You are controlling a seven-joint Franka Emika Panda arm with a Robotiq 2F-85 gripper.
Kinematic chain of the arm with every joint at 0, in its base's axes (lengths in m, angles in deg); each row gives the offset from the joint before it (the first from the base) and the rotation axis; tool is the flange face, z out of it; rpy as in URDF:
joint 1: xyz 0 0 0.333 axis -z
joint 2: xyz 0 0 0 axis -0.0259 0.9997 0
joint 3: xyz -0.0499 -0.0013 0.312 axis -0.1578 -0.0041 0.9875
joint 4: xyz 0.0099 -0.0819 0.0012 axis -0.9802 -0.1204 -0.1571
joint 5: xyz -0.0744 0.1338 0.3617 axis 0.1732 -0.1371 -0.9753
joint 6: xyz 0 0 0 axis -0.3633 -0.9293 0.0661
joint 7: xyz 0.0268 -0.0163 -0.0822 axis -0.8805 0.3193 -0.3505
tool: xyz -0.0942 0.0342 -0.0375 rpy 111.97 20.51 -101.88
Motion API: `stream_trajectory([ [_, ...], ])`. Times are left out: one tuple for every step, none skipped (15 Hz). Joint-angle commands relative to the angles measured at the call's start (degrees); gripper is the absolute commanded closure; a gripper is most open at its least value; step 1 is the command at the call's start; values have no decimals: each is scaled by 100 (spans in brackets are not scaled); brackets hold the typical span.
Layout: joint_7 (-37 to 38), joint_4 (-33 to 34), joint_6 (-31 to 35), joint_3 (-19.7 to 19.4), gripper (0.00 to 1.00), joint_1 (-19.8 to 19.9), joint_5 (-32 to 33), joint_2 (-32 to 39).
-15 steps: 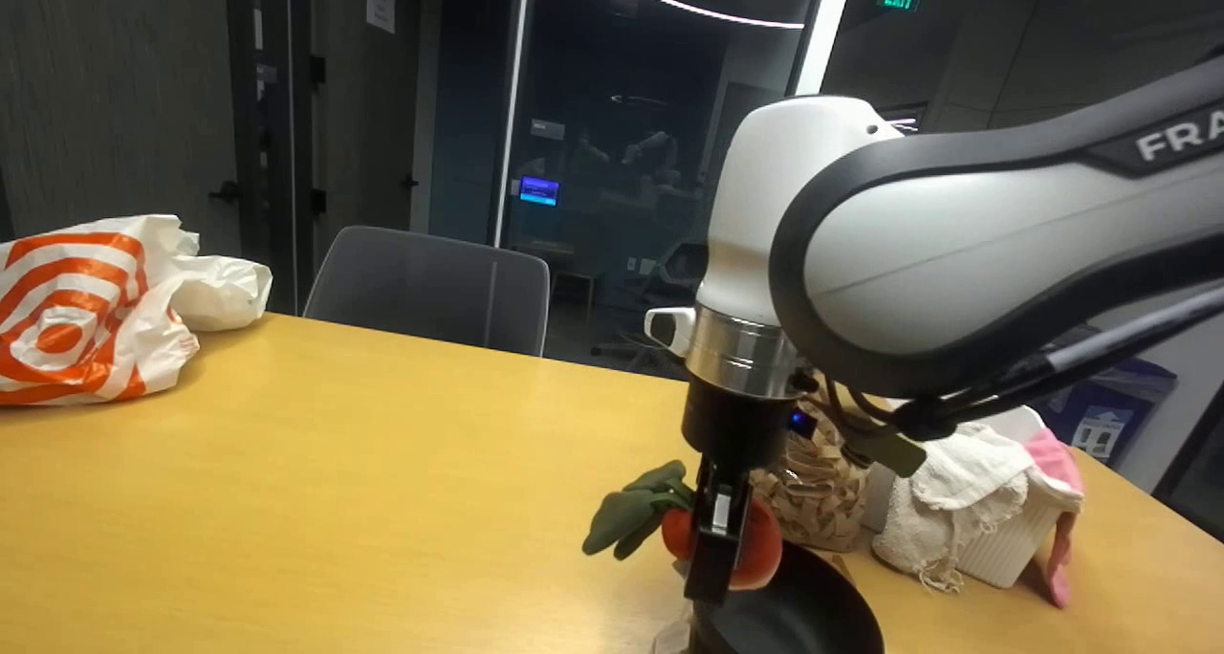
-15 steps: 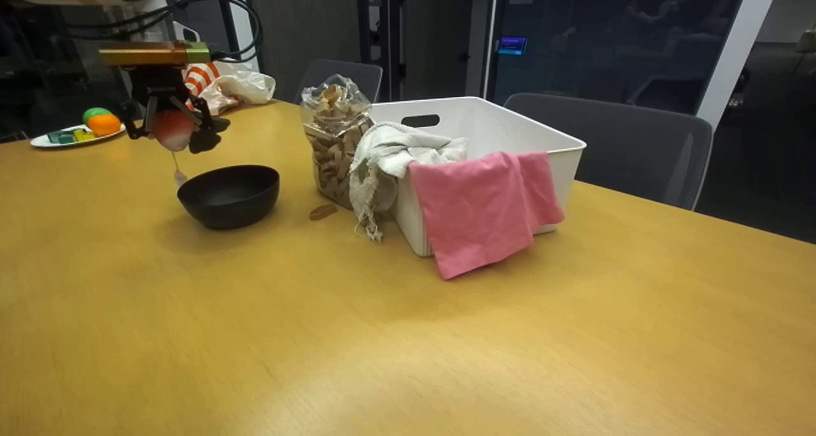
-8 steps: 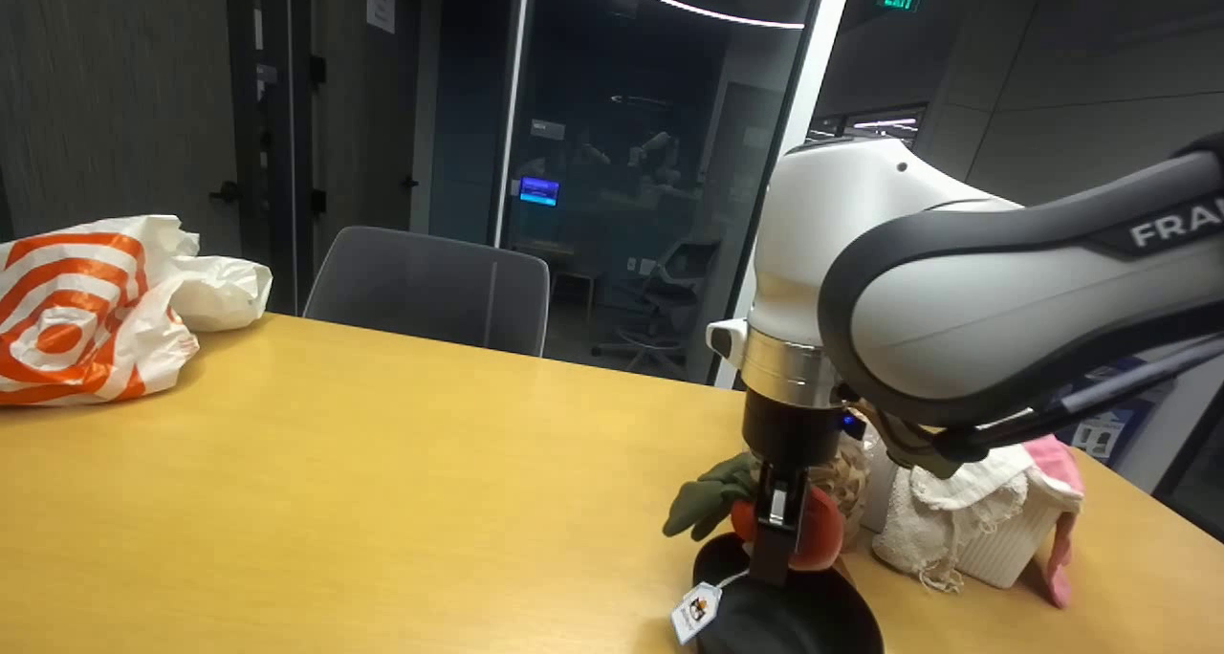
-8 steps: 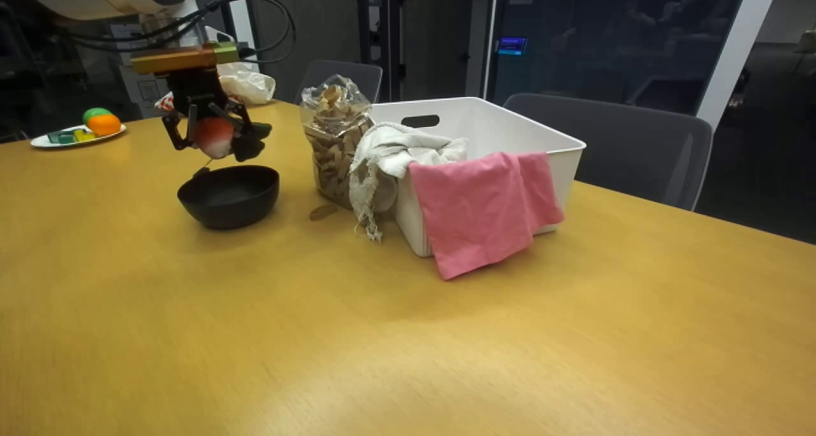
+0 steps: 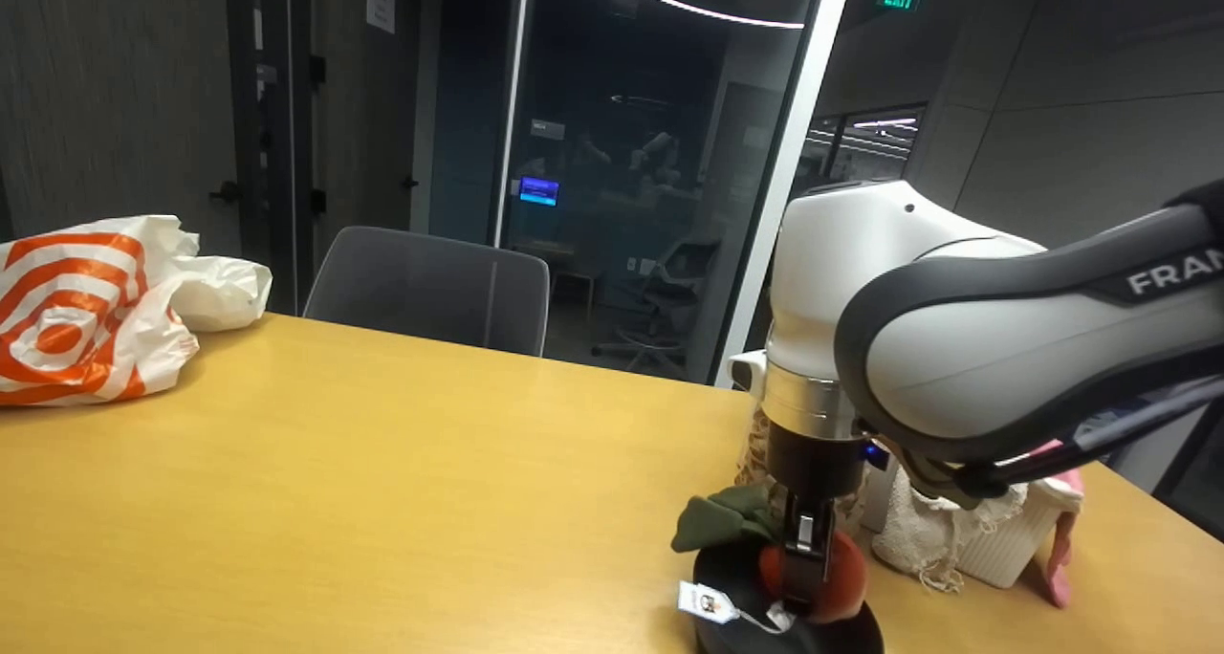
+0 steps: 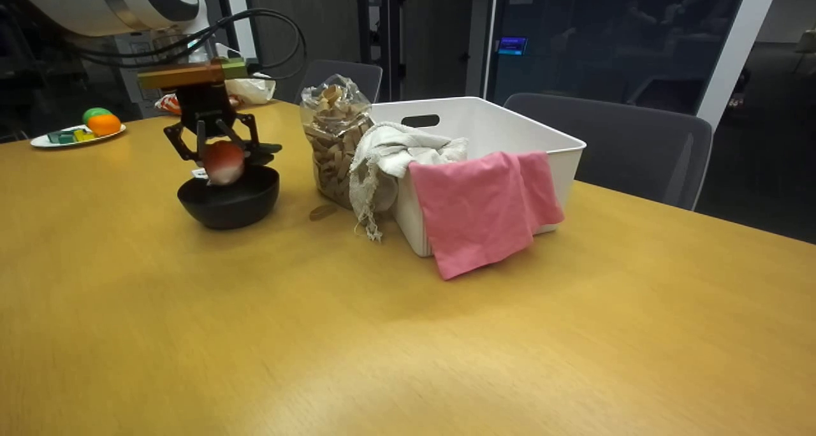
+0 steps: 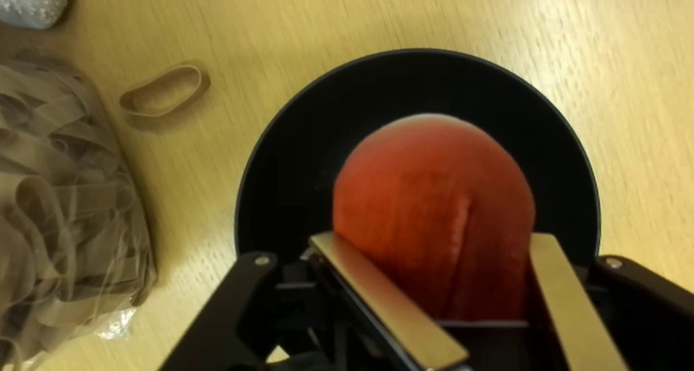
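Pointing straight down, the end effector (image 7: 432, 246) brackets a red soft toy (image 7: 428, 181) with its two fingers (image 7: 571, 306); whether they squeeze it or stand loose I cannot tell. The toy is low over the black bowl (image 6: 229, 210), seemingly centred so the rim (image 7: 417, 52) clears it. Green leaves (image 5: 727, 522) jut sideways, probably because the toy lies crosswise, and a white tag (image 5: 708, 602) trails over the rim on its string (image 5: 760, 625). On the surface (image 6: 446, 347) nearby, a filled clear bag (image 6: 336, 146) stands upright, likely propped by its brown loops (image 7: 89, 197).
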Motion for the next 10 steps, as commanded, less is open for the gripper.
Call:
stream_trajectory([
  [5, -157, -119, 9, 19, 20, -76, -348],
  [-106, -113, -285, 28, 13, 20, -239, -431],
  [-153, -81, -391, 34, 4, 19, -343, -478],
  [-128, -57, -466, 35, 1, 10, -376, -544],
  [-98, -16, -569, 38, 0, -4, -376, -599],
  [-187, 31, -688, 46, 0, -13, -456, -636],
  [-157, 49, -721, 49, 0, -26, -435, -655],
  [-144, 69, -765, 50, 0, -35, -458, -685],
  [-121, 81, -816, 55, 0, -46, -447, -736],
  [-84, 75, -864, 62, 0, -57, -423, -807],
])
